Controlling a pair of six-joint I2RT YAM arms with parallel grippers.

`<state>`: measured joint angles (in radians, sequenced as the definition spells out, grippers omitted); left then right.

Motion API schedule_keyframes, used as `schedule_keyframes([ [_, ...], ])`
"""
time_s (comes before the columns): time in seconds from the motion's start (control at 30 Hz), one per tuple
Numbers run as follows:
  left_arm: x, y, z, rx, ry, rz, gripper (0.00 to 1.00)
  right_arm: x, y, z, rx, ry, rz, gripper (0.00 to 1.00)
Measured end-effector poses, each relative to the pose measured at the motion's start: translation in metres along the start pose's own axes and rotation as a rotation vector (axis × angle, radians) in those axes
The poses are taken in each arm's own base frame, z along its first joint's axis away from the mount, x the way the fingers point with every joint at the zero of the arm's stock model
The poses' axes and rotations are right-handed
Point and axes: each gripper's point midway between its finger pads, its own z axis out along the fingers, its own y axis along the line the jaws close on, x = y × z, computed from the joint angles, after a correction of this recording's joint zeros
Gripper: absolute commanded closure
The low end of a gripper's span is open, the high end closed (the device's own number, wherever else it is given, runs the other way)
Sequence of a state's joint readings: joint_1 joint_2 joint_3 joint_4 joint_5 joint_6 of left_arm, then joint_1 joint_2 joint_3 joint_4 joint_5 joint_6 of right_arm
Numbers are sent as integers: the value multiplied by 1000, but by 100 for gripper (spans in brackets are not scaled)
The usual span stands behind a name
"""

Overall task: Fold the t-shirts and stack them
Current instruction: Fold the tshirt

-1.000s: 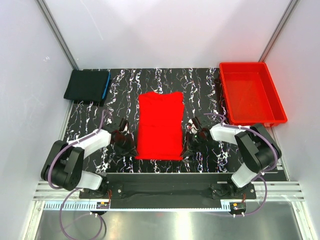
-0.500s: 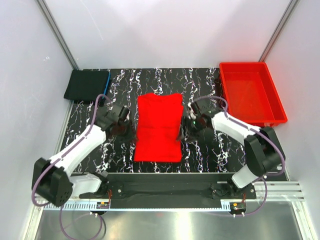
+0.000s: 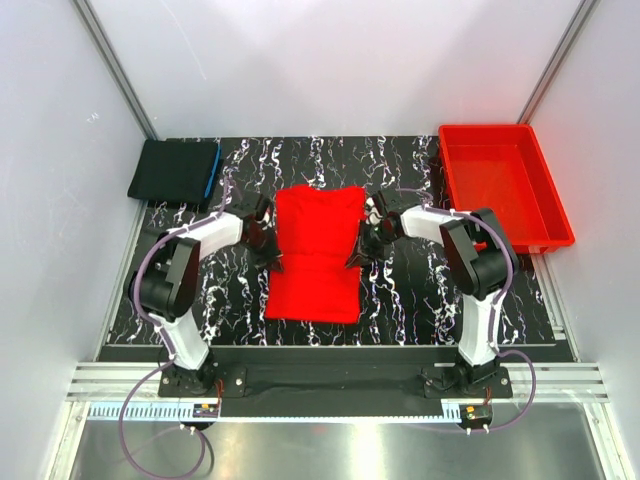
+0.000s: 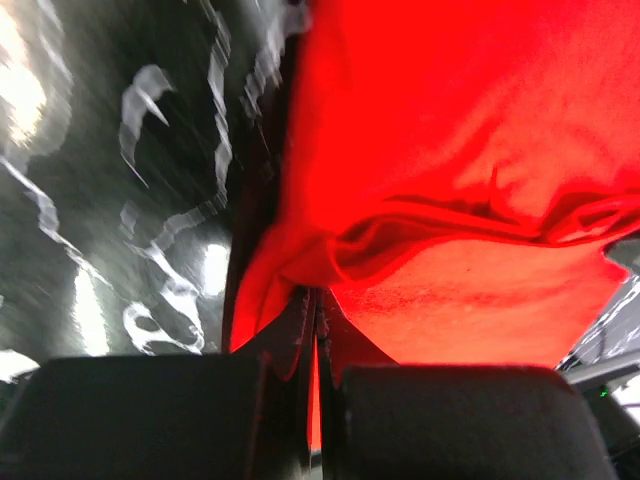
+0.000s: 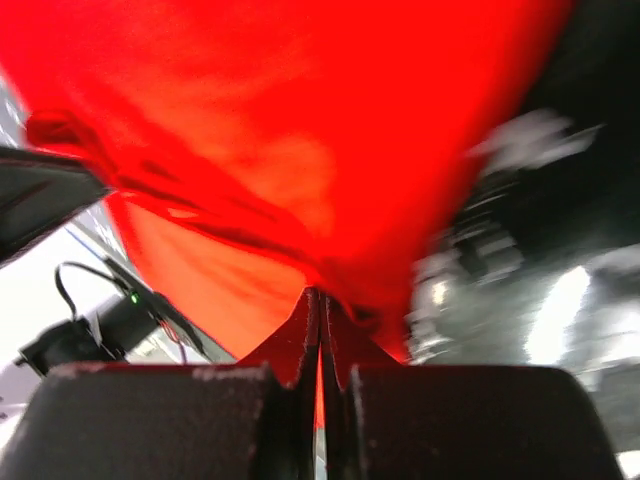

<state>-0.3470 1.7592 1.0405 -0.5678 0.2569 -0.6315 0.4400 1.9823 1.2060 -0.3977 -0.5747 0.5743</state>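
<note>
The bright red t-shirt (image 3: 316,250) lies in the middle of the black marbled table, its near part flat. My left gripper (image 3: 272,250) is shut on the shirt's left edge; the left wrist view shows red cloth (image 4: 430,180) pinched between the closed fingers. My right gripper (image 3: 360,247) is shut on the shirt's right edge, and the right wrist view shows red cloth (image 5: 250,150) hanging from the closed jaws. The folded black t-shirt (image 3: 172,172) with a blue edge lies at the table's back left corner.
A rigid red plastic bin (image 3: 502,186) stands at the back right. White walls and metal posts enclose the table on three sides. The arms' bases sit on a rail at the near edge.
Both grippers have moved away from the near edge toward the shirt's middle, leaving the shirt's near corners behind. The arms now reach further over the table.
</note>
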Motion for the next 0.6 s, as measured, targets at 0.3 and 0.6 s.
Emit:
schedule_keyframes([
  [0.3, -31, -19, 10, 87, -13, 16, 100, -61, -12, 3, -50, -23, 32, 100],
  [0.6, -39, -15, -5, 30, -67, 63, 50, -74, -23, -21, 61, -45, -51, 54],
])
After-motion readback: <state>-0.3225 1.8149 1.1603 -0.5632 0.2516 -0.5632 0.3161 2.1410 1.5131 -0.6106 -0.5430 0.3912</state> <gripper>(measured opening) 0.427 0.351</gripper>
